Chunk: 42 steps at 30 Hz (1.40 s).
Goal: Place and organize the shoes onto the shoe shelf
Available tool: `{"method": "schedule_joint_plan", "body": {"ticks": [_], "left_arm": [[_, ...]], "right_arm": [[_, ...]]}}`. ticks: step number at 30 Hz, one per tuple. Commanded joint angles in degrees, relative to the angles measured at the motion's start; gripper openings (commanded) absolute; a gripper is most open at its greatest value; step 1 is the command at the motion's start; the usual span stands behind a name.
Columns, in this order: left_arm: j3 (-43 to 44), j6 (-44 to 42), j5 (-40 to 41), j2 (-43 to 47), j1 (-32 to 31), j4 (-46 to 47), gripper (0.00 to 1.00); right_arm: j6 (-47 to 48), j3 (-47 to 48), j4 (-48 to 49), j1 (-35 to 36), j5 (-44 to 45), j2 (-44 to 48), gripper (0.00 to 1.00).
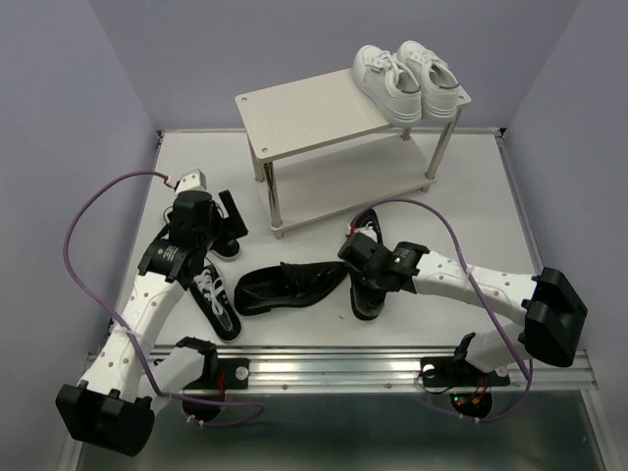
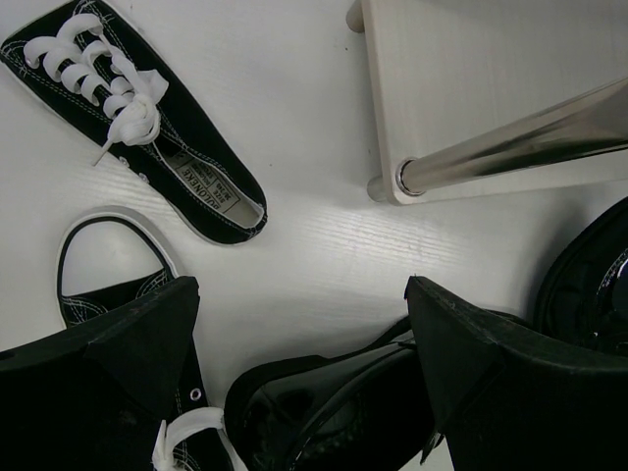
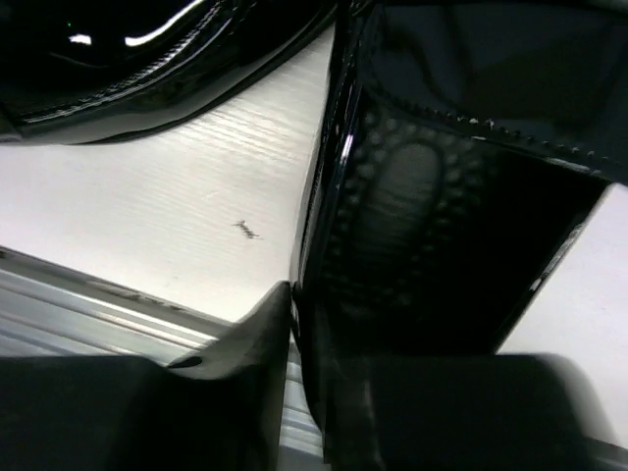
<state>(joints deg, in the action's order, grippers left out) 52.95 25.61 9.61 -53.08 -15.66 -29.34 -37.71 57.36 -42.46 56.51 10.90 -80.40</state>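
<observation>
The shoe shelf point(image 1: 314, 113) stands at the back centre, with two white sneakers point(image 1: 410, 80) on the right end of its top board. My right gripper point(image 1: 365, 280) is shut on the side wall of a glossy black loafer point(image 1: 371, 294), seen close in the right wrist view point(image 3: 432, 196). The second loafer point(image 1: 289, 285) lies on the table mid-front. My left gripper point(image 1: 228, 224) is open and empty above the table. One canvas sneaker point(image 2: 137, 118) lies ahead of it, and another point(image 1: 216, 306) lies by its left finger point(image 2: 128, 353).
The shelf's lower board point(image 2: 491, 78) and a silver leg point(image 2: 530, 142) are close ahead and right of my left gripper. A metal rail point(image 1: 392, 371) runs along the table's near edge. Purple cables point(image 1: 83, 221) loop over both arms.
</observation>
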Motion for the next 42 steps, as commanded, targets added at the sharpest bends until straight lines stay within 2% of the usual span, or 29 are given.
{"method": "schedule_joint_plan", "body": {"ticks": [1, 2, 3, 10, 12, 15, 19, 24, 26, 31, 35, 42], "left_arm": [[1.9, -1.3, 0.9, -0.4, 0.0, 1.7, 0.99], [2.0, -1.4, 0.9, -0.6, 0.0, 1.7, 0.99], [2.1, -1.5, 0.9, -0.9, 0.0, 1.7, 0.99], [1.9, -1.8, 0.2, -2.0, 0.0, 2.4, 0.99], [1.6, -1.9, 0.0, -2.0, 0.1, 2.6, 0.99], [1.3, -2.1, 0.0, -2.1, 0.1, 2.8, 0.99], [1.1, -2.0, -0.6, -2.2, 0.1, 3.2, 0.99], [0.6, -2.0, -0.7, -1.4, 0.1, 3.2, 0.99], [0.4, -1.9, -0.8, -1.2, 0.1, 3.2, 0.99], [-0.7, -1.7, -1.5, -1.0, 0.1, 3.9, 0.99], [-1.4, -1.1, -2.1, -0.7, 0.0, 4.6, 0.99], [-2.1, -0.8, -2.0, 0.1, 0.0, 4.7, 0.99]], "right_arm": [[-0.3, 2.3, -1.8, 0.2, 6.1, 1.8, 0.37], [-0.5, 2.9, -2.0, 0.2, 6.9, 3.2, 0.38], [-0.8, 3.3, -2.2, 0.2, 7.2, 3.9, 0.46], [-7.4, 4.1, -6.4, 0.2, 12.5, 12.4, 0.5], [-10.8, 2.2, -8.1, 0.2, 15.0, 15.9, 0.6], [-14.3, -0.1, -8.6, 0.2, 15.6, 18.4, 0.68], [-18.2, -3.2, -8.5, 0.2, 14.6, 18.4, 0.72], [-23.0, -8.0, -8.0, 0.2, 15.3, 19.6, 0.73], [-23.4, -9.9, -7.1, -2.4, 14.7, 21.4, 0.72], [-22.8, -16.4, -2.0, -7.0, 9.9, 27.2, 0.68], [-22.4, -20.2, 2.4, -9.0, 5.5, 26.7, 0.68], [-22.7, -20.2, 7.8, -9.1, 3.6, 30.4, 0.67]]}}
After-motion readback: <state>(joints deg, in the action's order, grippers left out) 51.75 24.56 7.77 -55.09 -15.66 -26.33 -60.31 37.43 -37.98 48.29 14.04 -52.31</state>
